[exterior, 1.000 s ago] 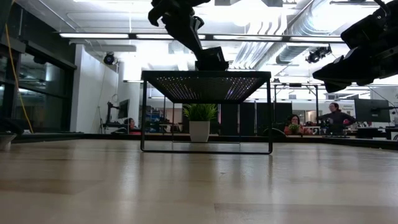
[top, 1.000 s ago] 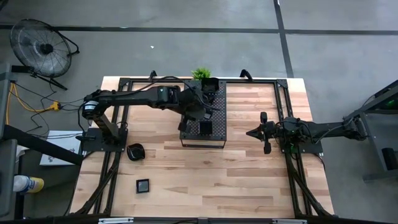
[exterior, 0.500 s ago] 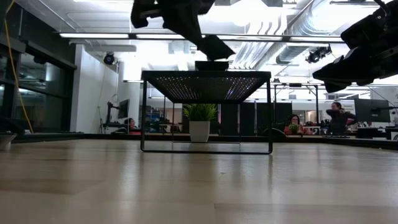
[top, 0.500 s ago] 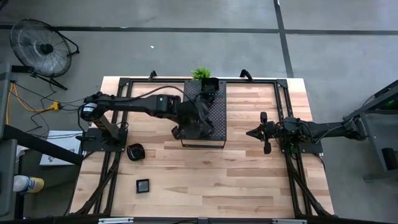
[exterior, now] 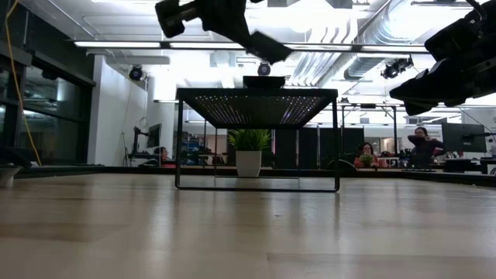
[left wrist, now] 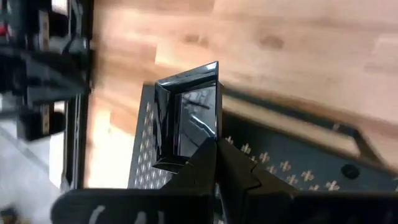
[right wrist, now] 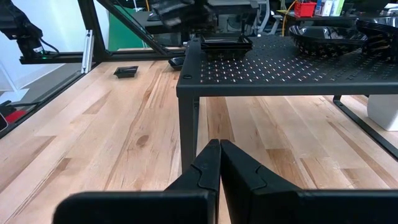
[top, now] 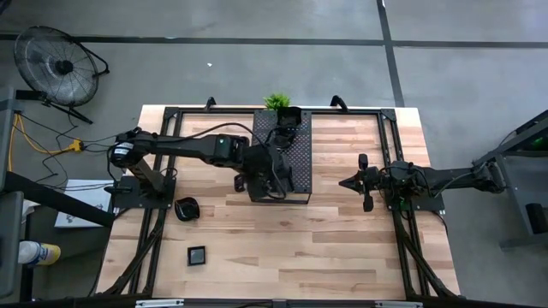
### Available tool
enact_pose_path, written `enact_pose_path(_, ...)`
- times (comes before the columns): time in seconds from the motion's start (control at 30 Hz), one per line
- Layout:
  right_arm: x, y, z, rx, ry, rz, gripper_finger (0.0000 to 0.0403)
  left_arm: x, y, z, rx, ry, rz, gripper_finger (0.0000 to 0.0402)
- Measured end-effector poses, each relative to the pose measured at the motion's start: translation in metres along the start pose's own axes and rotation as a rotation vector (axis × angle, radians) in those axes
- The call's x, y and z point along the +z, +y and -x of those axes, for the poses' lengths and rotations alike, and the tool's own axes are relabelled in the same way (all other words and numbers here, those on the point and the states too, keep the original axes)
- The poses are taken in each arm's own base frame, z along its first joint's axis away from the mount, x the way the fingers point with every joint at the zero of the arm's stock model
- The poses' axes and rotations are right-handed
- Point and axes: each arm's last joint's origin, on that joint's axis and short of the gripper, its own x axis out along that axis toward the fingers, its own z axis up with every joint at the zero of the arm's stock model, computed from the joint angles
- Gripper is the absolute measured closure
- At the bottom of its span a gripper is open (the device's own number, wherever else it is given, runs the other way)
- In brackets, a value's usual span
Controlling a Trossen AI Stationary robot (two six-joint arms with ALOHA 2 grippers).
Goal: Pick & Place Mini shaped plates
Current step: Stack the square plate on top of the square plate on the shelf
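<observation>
A square glossy black plate [left wrist: 193, 109] rests flat on the near end of the perforated tray [top: 297, 152], and also shows as the plate [exterior: 263, 80] in the low view. My left gripper [left wrist: 216, 148] is shut and hangs tilted just above it [exterior: 271, 56], holding another square black plate by its rim. More black plates [top: 288, 116] are stacked at the tray's far end. A rounded plate [top: 187, 208] and a square plate [top: 197, 254] lie on the table near its left side. My right gripper [right wrist: 215, 149] is shut and waits right of the tray [top: 344, 181].
The tray stands on thin legs [exterior: 180, 139] with open space under it. A small green plant [top: 276, 101] in a white pot sits behind the tray's far end. Black frame rails [top: 154, 248] run along both table sides. Bare wood lies toward the near edge [top: 291, 248].
My left gripper has moved along the tray from its middle toward the near end and has tipped over to a slant above the square plate. The plate has stayed on the tray. My right arm has kept still.
</observation>
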Motion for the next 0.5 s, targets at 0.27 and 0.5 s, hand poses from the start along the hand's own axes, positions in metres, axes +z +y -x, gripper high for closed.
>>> enact_pose_path(0.27, 0.000, 0.000, 0.000, 0.000, 0.000, 0.000, 0.0398, -0.015, 0.004, 0.015, 0.026, -0.078, 0.013, 0.0401)
enact_pose_path(0.5, 0.000, 0.000, 0.000, 0.000, 0.000, 0.000, 0.0398, -0.017, -0.007, 0.022, 0.039, -0.172, -0.056, 0.0401)
